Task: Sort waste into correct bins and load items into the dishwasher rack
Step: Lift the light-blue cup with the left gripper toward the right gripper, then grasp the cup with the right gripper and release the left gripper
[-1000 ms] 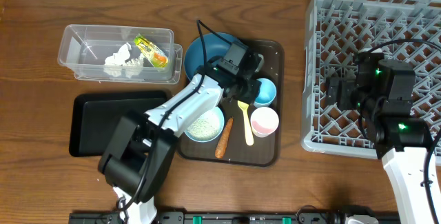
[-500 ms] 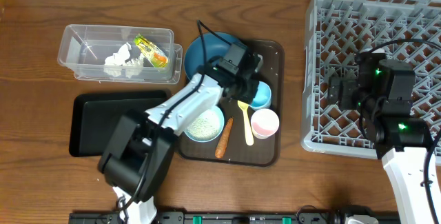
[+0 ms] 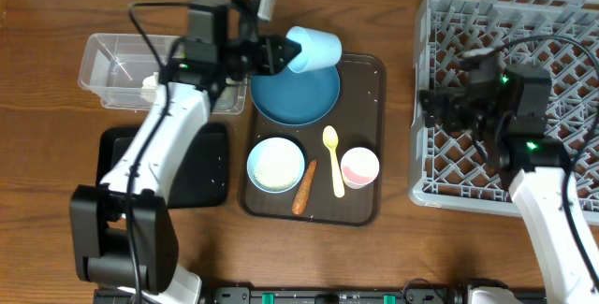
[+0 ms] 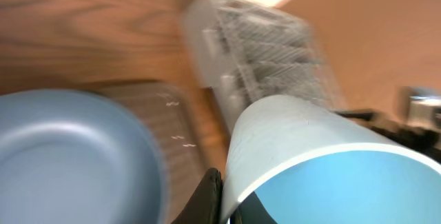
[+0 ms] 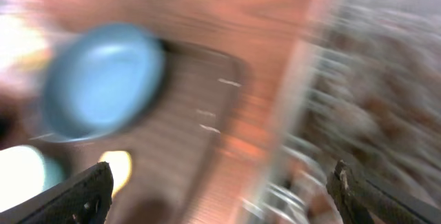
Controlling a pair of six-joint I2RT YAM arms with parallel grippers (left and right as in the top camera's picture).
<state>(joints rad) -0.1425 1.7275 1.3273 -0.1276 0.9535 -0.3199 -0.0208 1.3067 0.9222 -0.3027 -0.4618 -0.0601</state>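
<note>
My left gripper (image 3: 284, 57) is shut on the rim of the light-blue cup (image 3: 314, 50), which hangs tilted above the far edge of the dark-blue plate (image 3: 295, 96). In the left wrist view the cup (image 4: 310, 148) fills the lower right, one finger (image 4: 207, 195) pressed to its wall, with the plate (image 4: 69, 155) to the left. The white bowl of rice (image 3: 276, 165), carrot (image 3: 304, 188), pale yellow spoon (image 3: 331, 159) and pink cup (image 3: 359, 166) lie on the brown tray (image 3: 365, 212). My right gripper (image 3: 432, 108) is open, empty, over the grey rack's (image 3: 524, 23) left edge.
The clear tub (image 3: 108, 65) at the back left holds white tissue (image 3: 150, 83), partly hidden by my left arm. The black tray (image 3: 117, 168) lies in front of it. The right wrist view is blurred, showing the plate (image 5: 103, 86) and rack (image 5: 386, 79).
My left gripper closed on the light-blue cup and lifted it off the brown tray, up and toward the back. My right arm shifted a little left over the rack's edge.
</note>
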